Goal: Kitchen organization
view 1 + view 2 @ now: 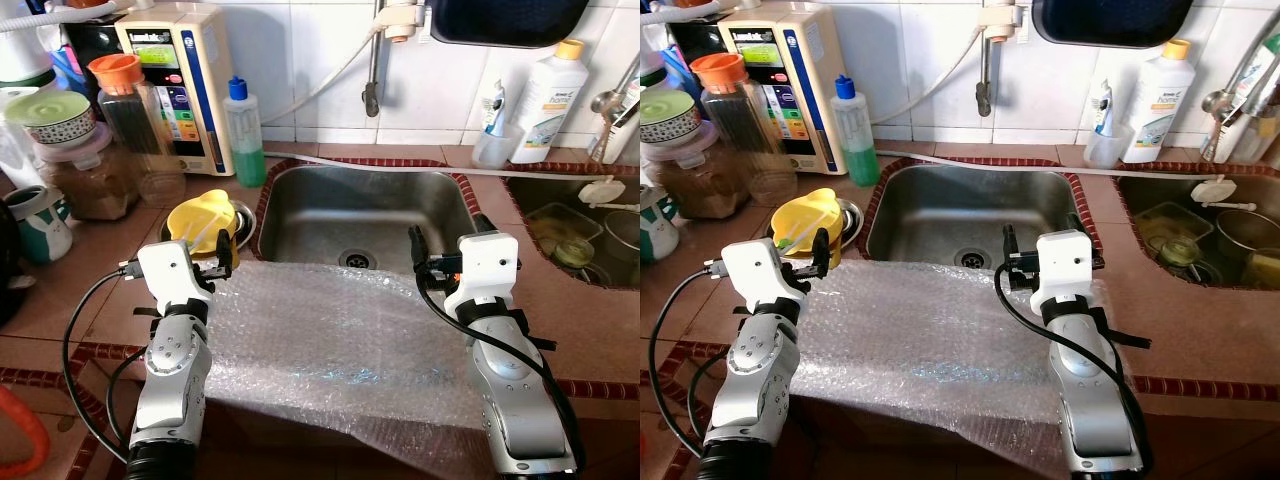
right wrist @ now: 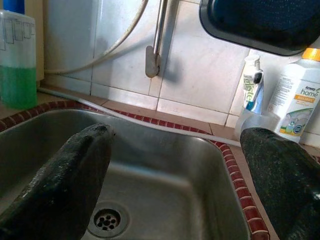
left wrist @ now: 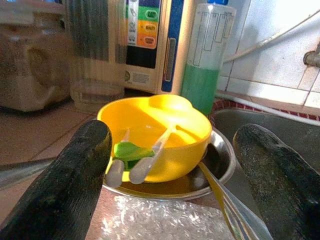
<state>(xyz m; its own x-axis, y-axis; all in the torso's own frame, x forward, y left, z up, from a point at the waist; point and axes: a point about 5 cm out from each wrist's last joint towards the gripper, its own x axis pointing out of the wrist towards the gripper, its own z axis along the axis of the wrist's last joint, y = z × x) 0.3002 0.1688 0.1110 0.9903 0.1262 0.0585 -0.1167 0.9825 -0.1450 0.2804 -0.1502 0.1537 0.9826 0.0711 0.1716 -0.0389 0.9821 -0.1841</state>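
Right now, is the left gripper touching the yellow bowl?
Apart. In the left wrist view the left gripper has its black fingers open on either side, short of the yellow bowl, with bubble wrap showing between.

We face a white tiled wall (image 1: 440,90) above a reddish-brown tiled bench (image 1: 90,290). A steel sink (image 1: 365,215) is set in the bench, edged with dark red trim. Bright light falls across the tiles.

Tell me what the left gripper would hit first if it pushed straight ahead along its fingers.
Most likely the yellow bowl, which sits in a metal dish directly ahead of the open left gripper. The dish's near rim lies lower and might be touched first; depth is hard to judge.
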